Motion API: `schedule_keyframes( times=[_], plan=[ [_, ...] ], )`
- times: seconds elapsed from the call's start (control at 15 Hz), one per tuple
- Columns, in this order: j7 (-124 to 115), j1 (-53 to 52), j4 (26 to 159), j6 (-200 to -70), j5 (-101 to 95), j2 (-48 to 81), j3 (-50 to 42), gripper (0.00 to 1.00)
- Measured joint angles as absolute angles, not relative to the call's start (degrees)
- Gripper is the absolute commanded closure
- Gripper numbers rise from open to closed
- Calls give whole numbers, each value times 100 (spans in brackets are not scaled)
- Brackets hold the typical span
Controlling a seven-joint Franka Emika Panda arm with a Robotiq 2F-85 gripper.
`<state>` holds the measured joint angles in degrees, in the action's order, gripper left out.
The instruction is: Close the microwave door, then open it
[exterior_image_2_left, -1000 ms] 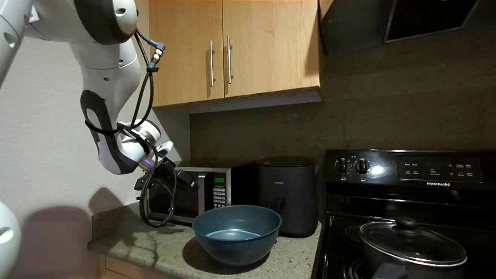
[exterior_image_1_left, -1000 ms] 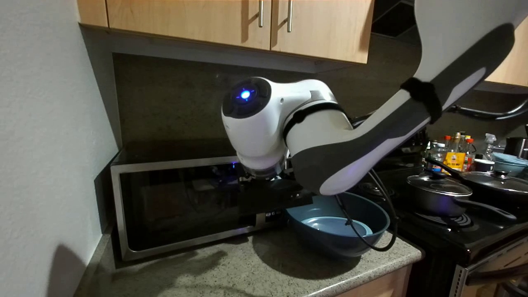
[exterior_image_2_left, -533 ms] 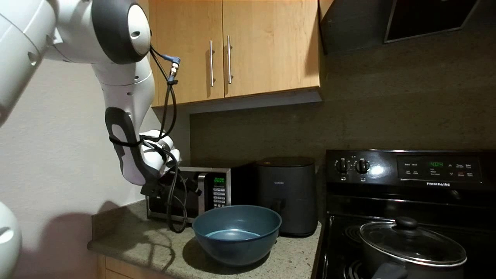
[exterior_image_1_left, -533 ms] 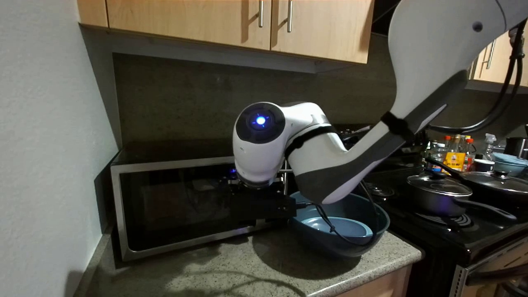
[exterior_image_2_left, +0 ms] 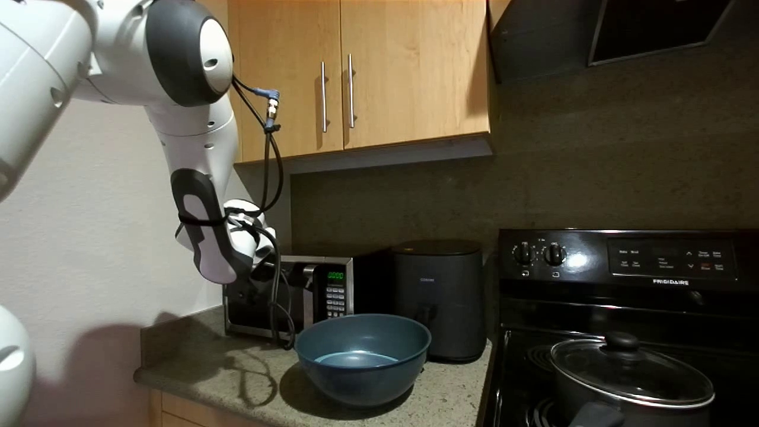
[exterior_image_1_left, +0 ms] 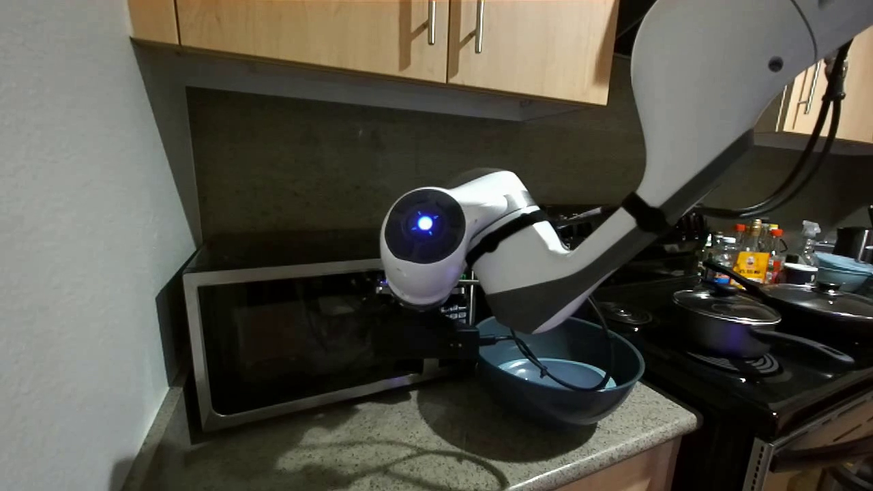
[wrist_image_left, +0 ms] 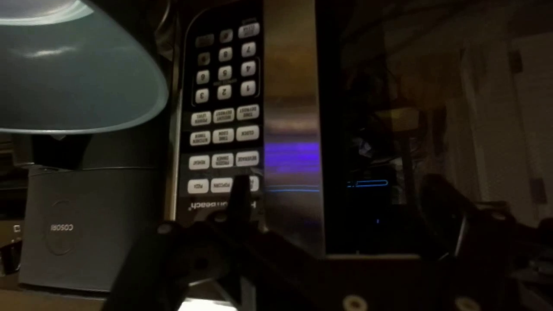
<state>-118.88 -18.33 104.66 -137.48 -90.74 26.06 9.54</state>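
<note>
We see the microwave door (exterior_image_1_left: 286,348) lying flush in the front of the microwave (exterior_image_1_left: 293,252), which stands on the bench (exterior_image_2_left: 450,382) close to a pale wall (exterior_image_1_left: 75,204). In the wrist view its steel handle (wrist_image_left: 293,121) runs between the dark window and the button panel (wrist_image_left: 224,125), whose labels read upside down. The claw (wrist_image_left: 339,185) has its fingers (wrist_image_left: 240,201) wide apart, one over the panel and one over the window, with the handle between them in that view; we cannot tell whether either one touches anything.

In both exterior views the arm (exterior_image_2_left: 195,142) hides part of the door from us. Its cable (exterior_image_1_left: 525,354) hangs in a loop that, in an exterior view, passes across the opening of a big blue bowl (exterior_image_1_left: 539,402). The bowl stands near the panel end of the microwave and in front of a dark air fryer (exterior_image_2_left: 442,296), covering the lower part of both in an exterior view. Overhead we have wooden cupboards (exterior_image_2_left: 415,89). Past the bench end is a black stove (exterior_image_2_left: 578,296) carrying a lidded pot (exterior_image_1_left: 713,334), with bottles (exterior_image_1_left: 750,252) farther back.
</note>
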Motion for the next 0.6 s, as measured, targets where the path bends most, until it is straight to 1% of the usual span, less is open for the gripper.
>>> schedule_keyframes(
  times=[0.2, 0.27, 0.33, 0.4, 0.47, 0.6],
  plan=[
    [-12011, -1853, 10457, -13410, -9077, 2612, 1005, 0],
    [-12040, -1861, 10456, -13335, -9077, 2618, 1016, 25],
    [-12064, -1865, 10455, -13287, -9077, 2623, 1024, 27],
    [-12079, -1867, 10454, -13263, -9077, 2627, 1031, 33],
    [-12089, -1868, 10452, -13255, -9077, 2629, 1040, 41],
    [-12091, -1868, 10451, -13255, -9077, 2630, 1052, 54]
  ],
)
